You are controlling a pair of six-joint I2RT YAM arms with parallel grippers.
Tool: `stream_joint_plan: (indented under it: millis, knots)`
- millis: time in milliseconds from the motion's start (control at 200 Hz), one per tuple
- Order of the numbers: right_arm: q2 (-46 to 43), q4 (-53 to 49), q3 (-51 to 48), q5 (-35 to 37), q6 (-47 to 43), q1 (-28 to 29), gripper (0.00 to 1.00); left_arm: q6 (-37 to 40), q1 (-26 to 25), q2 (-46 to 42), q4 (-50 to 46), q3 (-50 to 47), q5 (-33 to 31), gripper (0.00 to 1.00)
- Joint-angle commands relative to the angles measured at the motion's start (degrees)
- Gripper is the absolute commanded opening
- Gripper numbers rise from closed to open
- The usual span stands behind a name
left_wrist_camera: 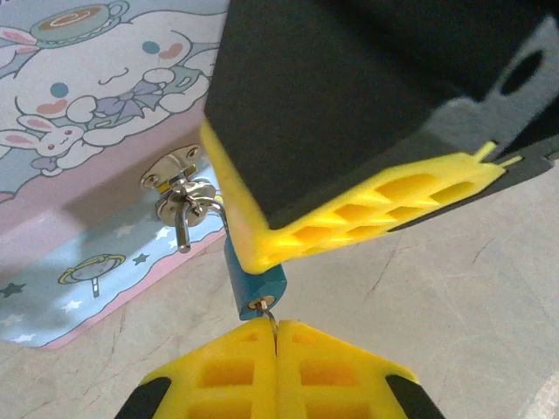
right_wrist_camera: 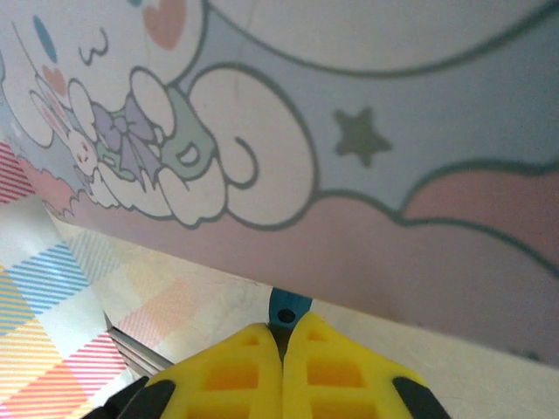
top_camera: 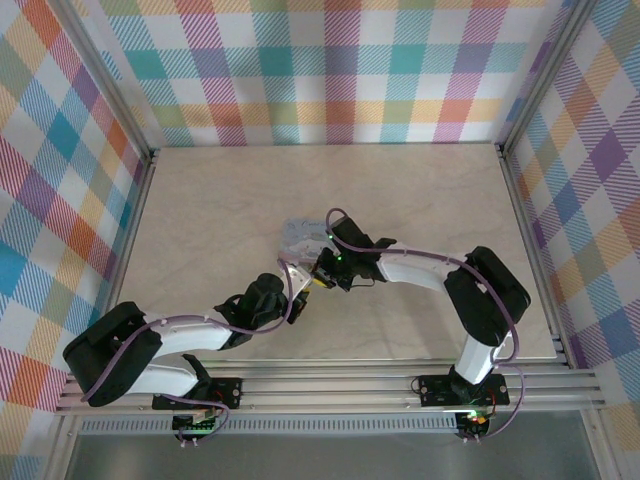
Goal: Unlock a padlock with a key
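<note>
Tabletop (top_camera: 220, 200) beige marbled, walls (top_camera: 330, 70) plaid; left gripper (left_wrist_camera: 276, 336) pinches key (left_wrist_camera: 269, 312), right gripper (right_wrist_camera: 281, 336) pinches padlock (left_wrist_camera: 253, 284) at tin (left_wrist_camera: 79, 175).

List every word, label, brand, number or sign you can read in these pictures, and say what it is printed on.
None can be read.
The tin carries only cartoon pictures (rabbits, stars, a teacup, a ringed planet) and no lettering.
The padlock shows no marking.
Any print on the small boards at the arm bases is too small to read.
</note>
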Motion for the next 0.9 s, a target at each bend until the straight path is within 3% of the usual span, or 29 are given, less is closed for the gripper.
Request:
stream_joint_plan:
  millis: [0,95,240,325,470,550,775,895]
  knots:
    - [-1.4,-1.5,-1.6,-0.9,0.9,-0.2,0.37,1.0,-1.2,-0.2,4.0,1.7,1.6,0.0]
    - [-1.7,-2.1,-1.7,-0.6,0.6,-0.3,0.47,1.3,-1.2,-0.1,3.6,2.1,2.2,0.0]
    - [-0.9,-1.6,-1.2,-1.2,0.6,-0.5,0.46,1.0,-1.2,0.1,3.5,2.4,2.7,0.0]
    - [-0.4,-1.6,-0.7,-1.7,0.5,-0.4,0.37,0.8,-1.2,0.2,3.7,2.4,2.8,0.0]
    - [-0.8,-2.4,-0.6,-1.1,-0.1,-0.5,0.1,0.8,-1.2,0.3,3.6,2.4,2.8,0.0]
    - [-1.3,-3.3,-0.8,-0.1,-0.3,-0.5,0.0,0.8,-1.2,0.3,3.7,2.5,3.1,0.0]
    - [-2.4,-1.3,-3.3,0.8,1.7,-1.1,0.0,1.0,-1.2,0.1,3.3,2.7,3.7,0.0]
    - [-4.0,0.2,-5.3,3.5,4.1,-1.2,0.0,0.6,-1.2,-0.6,-1.1,4.4,3.1,0.22]
